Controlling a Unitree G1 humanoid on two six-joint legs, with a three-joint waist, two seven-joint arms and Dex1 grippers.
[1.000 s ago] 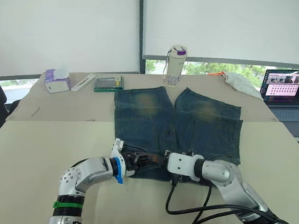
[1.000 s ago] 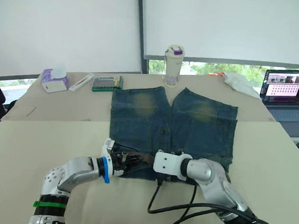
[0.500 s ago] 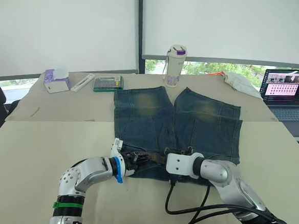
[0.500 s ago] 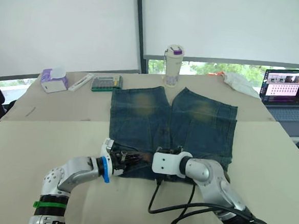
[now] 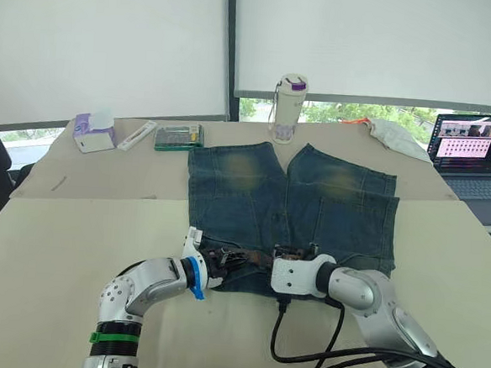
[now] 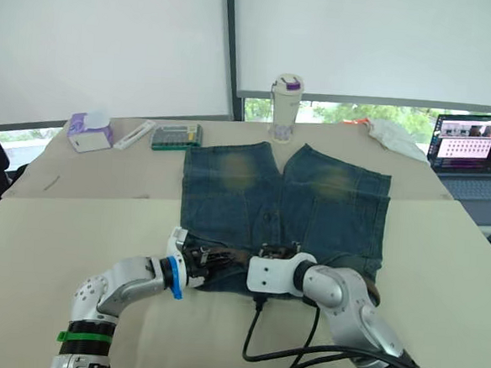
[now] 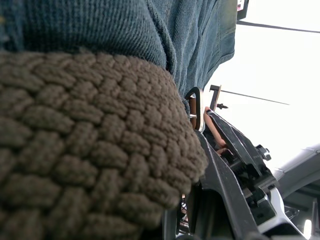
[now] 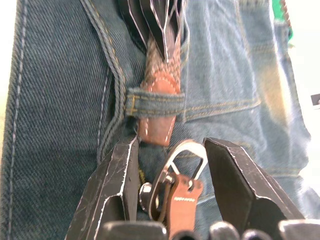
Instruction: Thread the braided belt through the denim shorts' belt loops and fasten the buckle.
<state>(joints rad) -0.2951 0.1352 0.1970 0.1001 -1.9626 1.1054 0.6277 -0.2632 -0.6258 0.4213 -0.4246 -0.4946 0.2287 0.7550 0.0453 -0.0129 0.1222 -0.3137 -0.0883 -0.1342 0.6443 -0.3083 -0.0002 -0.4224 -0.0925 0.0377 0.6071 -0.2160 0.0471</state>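
The denim shorts (image 5: pixel 290 204) lie flat on the table, waistband toward me. My left gripper (image 5: pixel 227 260) is at the waistband's left part, shut on the braided belt (image 7: pixel 75 150). The belt's brown leather tip (image 8: pixel 156 125) pokes through one of the belt loops (image 8: pixel 155 102). My right gripper (image 8: pixel 170 145) stands open just past that loop, and the silver buckle (image 8: pixel 182 157) sits between its two fingers. In the head views the right gripper (image 5: pixel 283 256) is at the waistband's middle, close to the left one.
A tall bottle (image 5: pixel 289 109) stands behind the shorts. A tissue box (image 5: pixel 93 133), a white stick (image 5: pixel 137 135) and a green box (image 5: pixel 179 137) lie at the back left. A laptop (image 5: pixel 475 154) and a white cloth (image 5: pixel 396 136) are at the right. A black cable (image 5: pixel 310 348) loops under my right arm.
My right gripper has edged a little leftward along the waistband, nearer the left gripper. The left gripper has stayed on the belt.
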